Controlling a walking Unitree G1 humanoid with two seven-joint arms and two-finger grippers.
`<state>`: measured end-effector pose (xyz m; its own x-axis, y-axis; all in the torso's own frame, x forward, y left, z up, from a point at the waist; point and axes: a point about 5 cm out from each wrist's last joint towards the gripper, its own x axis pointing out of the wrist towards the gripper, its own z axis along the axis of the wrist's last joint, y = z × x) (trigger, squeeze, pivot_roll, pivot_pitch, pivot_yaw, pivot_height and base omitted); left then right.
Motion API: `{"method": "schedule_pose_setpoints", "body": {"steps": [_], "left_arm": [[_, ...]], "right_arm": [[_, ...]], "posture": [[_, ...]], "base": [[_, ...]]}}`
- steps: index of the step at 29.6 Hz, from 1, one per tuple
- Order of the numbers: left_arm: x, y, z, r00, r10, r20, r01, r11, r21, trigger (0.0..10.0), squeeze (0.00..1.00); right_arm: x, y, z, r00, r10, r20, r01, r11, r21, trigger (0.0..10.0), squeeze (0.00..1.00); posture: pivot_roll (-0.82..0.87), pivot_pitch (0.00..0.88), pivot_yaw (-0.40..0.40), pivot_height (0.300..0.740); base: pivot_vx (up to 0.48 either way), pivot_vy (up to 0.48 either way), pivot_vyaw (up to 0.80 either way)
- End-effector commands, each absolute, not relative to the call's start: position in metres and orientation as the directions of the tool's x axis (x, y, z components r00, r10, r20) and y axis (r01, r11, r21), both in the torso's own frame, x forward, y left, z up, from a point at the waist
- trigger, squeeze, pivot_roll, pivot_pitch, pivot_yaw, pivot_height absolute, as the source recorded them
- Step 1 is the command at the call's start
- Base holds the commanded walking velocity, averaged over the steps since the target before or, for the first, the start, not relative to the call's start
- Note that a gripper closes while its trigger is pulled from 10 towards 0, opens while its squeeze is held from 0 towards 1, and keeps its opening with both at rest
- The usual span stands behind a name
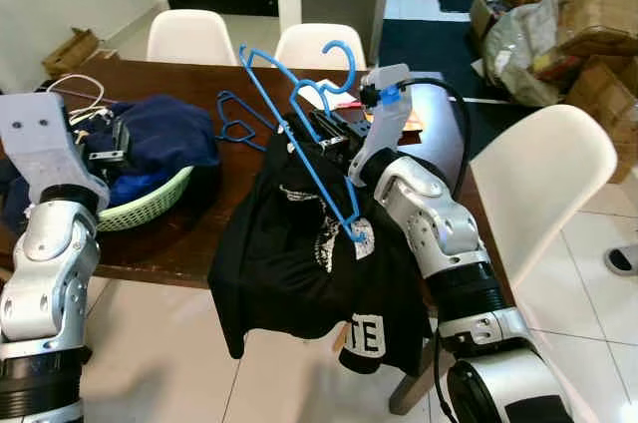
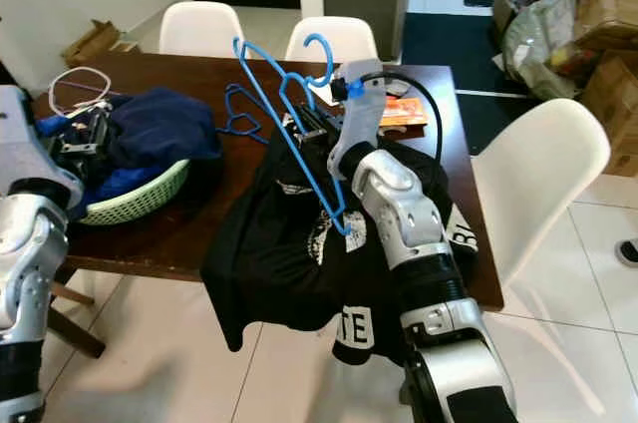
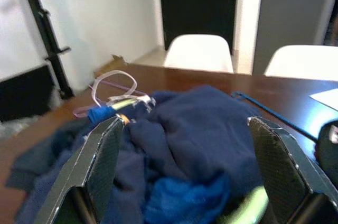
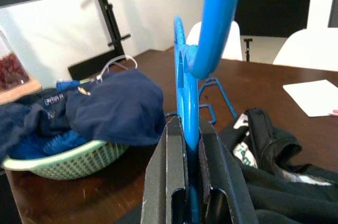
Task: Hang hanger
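A blue plastic hanger is held up over the brown table, its hook at the top. My right gripper is shut on it, and the right wrist view has the fingers clamped on the blue bar. A black T-shirt with white print lies under the hanger, draped over the table's front edge. A second blue hanger lies flat on the table behind. My left gripper is open above dark blue clothes in a green basket.
Two white chairs stand behind the table and one white chair on its right side. Papers lie on the table's far right. Cardboard boxes and bags are piled at the back right. A cable lies near the basket.
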<state>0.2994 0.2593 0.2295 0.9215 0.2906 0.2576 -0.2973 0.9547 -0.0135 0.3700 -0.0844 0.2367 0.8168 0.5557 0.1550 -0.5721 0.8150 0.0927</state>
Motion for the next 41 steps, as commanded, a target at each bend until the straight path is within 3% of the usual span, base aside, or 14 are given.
{"method": "schedule_pose_setpoints", "body": {"steps": [1,6,16,22,27,32,41], "left_arm": [[0.300,0.260,0.222,0.924,0.305,0.232,-0.309,0.951,-0.018,10.0,0.00],[0.303,0.247,0.210,0.939,0.270,0.213,-0.269,0.962,-0.034,10.0,0.00],[0.306,0.221,0.169,0.974,0.170,0.147,-0.172,0.985,0.003,10.0,0.00],[0.300,0.209,0.167,0.980,0.118,0.161,-0.119,0.993,-0.004,10.0,0.00],[0.301,0.205,0.174,0.977,0.084,0.195,-0.081,0.996,-0.025,10.0,0.00],[0.302,0.206,0.176,0.974,0.067,0.217,-0.066,0.998,-0.015,10.0,0.00],[0.302,0.245,0.237,0.900,0.153,0.408,-0.174,0.985,0.015,10.0,0.00]], "right_arm": [[0.371,-0.087,0.237,0.815,0.555,0.167,-0.573,0.816,0.080,10.0,0.00],[0.370,-0.090,0.232,0.821,0.547,0.165,-0.564,0.822,0.082,10.0,0.00],[0.361,-0.122,0.170,0.904,0.424,0.052,-0.427,0.895,0.127,10.0,0.00],[0.355,-0.128,0.166,0.911,0.396,0.109,-0.411,0.884,0.222,10.0,0.00],[0.356,-0.133,0.192,0.888,0.392,0.238,-0.454,0.831,0.322,10.0,0.00],[0.355,-0.134,0.199,0.876,0.385,0.289,-0.469,0.820,0.329,10.0,0.00],[0.356,-0.122,0.216,0.833,0.429,0.348,-0.527,0.806,0.269,10.0,0.00]], "posture": [[0.08,0.039,-0.013,0.740],[0.08,0.015,-0.005,0.740],[0.07,0.055,0.015,0.740],[0.07,0.067,0.029,0.740],[0.06,0.068,0.043,0.740],[0.06,0.072,0.053,0.740],[0.08,0.092,0.025,0.740]], "base": [[0.000,0.000,0.78],[0.000,0.000,0.79],[0.000,0.000,0.54],[0.000,0.000,0.00],[0.000,0.000,0.00],[0.000,0.000,0.00],[0.390,0.000,0.00]]}}
